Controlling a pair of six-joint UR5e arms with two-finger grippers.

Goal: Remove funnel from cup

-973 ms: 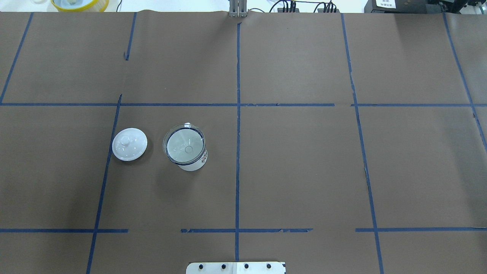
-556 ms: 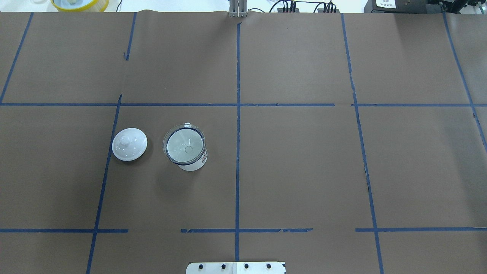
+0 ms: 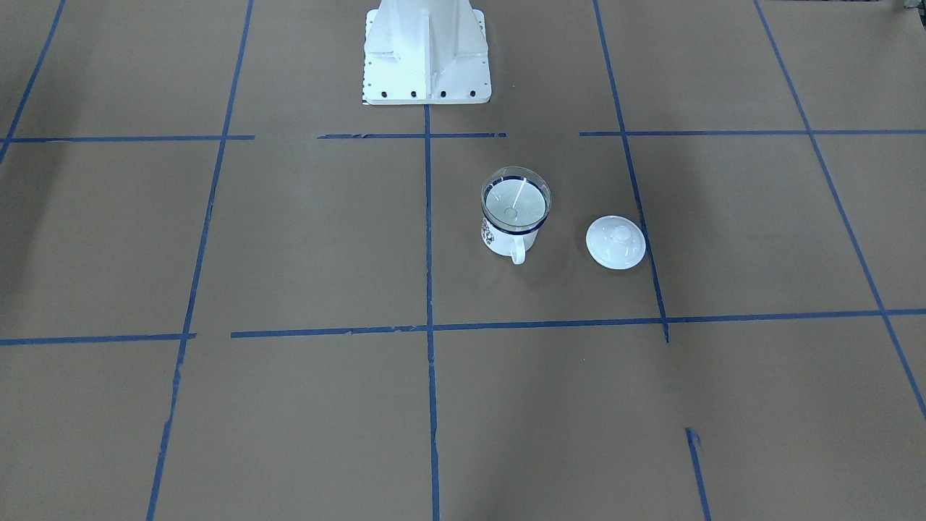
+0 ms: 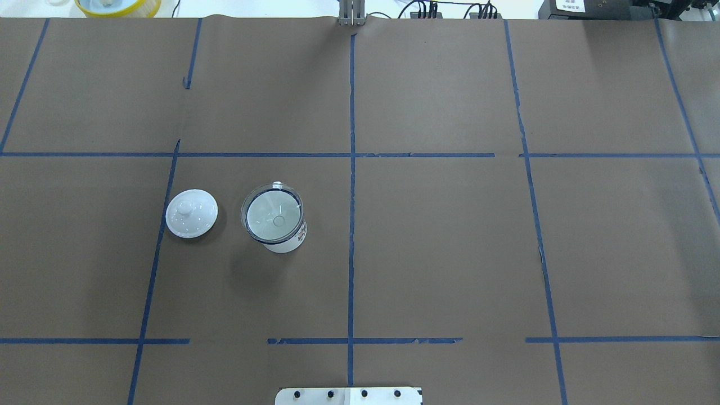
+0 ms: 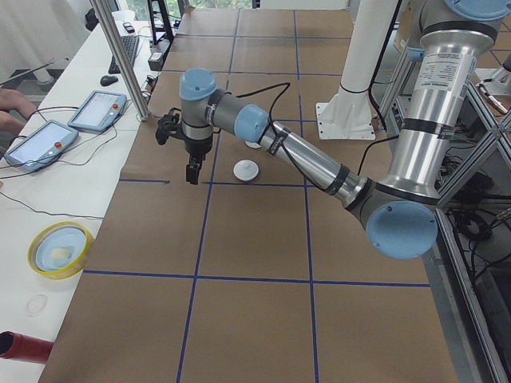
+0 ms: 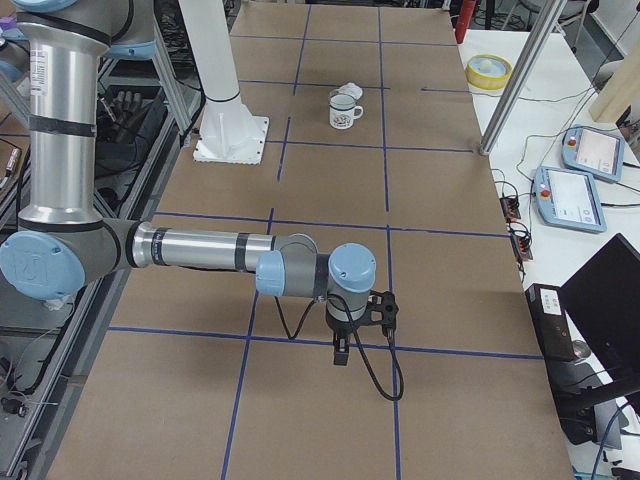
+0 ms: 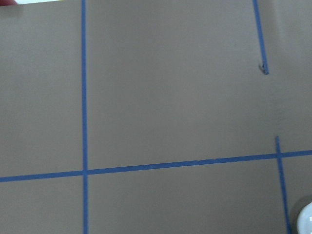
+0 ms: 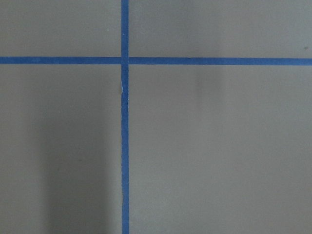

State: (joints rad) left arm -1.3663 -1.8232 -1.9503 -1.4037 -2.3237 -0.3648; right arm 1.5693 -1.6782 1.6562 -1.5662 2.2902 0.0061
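The funnel (image 4: 273, 212) sits in the cup (image 4: 289, 243), nine o'clock from the table (image 4: 450, 253) centre. The left gripper (image 5: 192, 171) seems much nearer than the right gripper (image 6: 341, 352). Whether they are open can't be told.

A robotics lab: teach pendants (image 6: 572, 200) beside a tape-gridded robot table (image 4: 450, 253).

a: are the left gripper (image 5: 192, 171) and right gripper (image 6: 341, 352) parted or closed?
b: cannot tell. they show in the side views only, and small.
a: the funnel (image 4: 272, 214) spout?
b: hidden down inside the cup (image 4: 289, 242). the picture on the cup's side is too small to read.
a: and the left wrist view?
b: just a sliver of the white lid (image 7: 306, 222), cut off by the bottom right corner.
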